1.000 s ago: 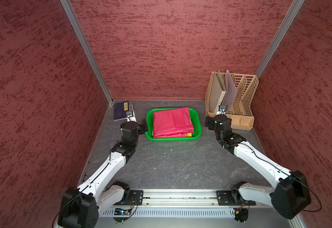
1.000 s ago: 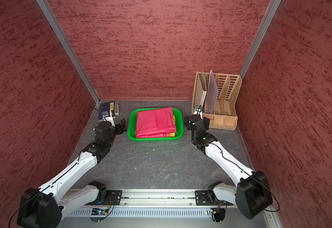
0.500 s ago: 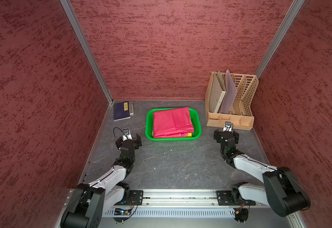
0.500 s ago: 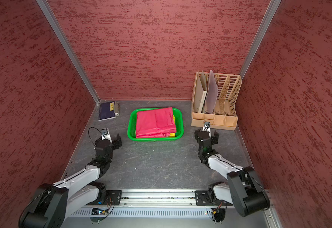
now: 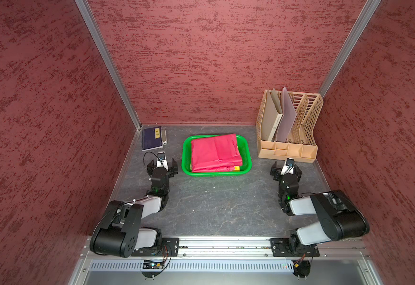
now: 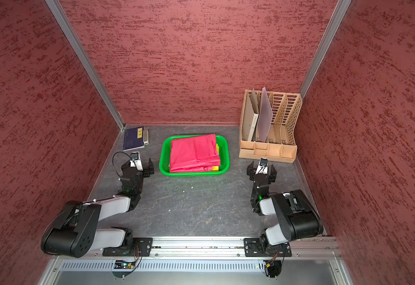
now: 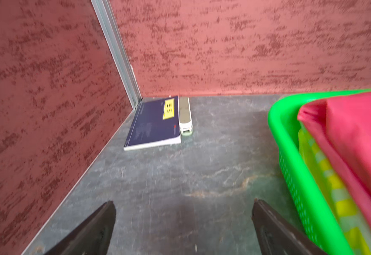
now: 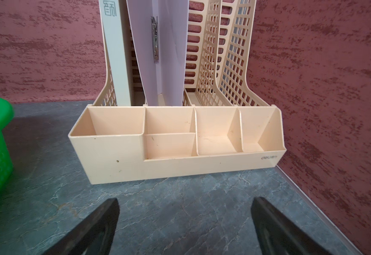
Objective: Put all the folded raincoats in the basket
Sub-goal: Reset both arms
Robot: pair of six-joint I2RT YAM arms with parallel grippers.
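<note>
1. The folded raincoat, smooth pinkish-red fabric, lies inside the rectangular perforated green plastic basket, atop a yellow-striped item.
2. The left claw and right claw both gape wide, empty, over the marbled grey worktop.
3. The beige latticed file organizer holds two upright folders.

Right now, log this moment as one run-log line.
raincoat: folded, in basket | left jaws: open, empty | right jaws: open, empty | stage: placed
</note>
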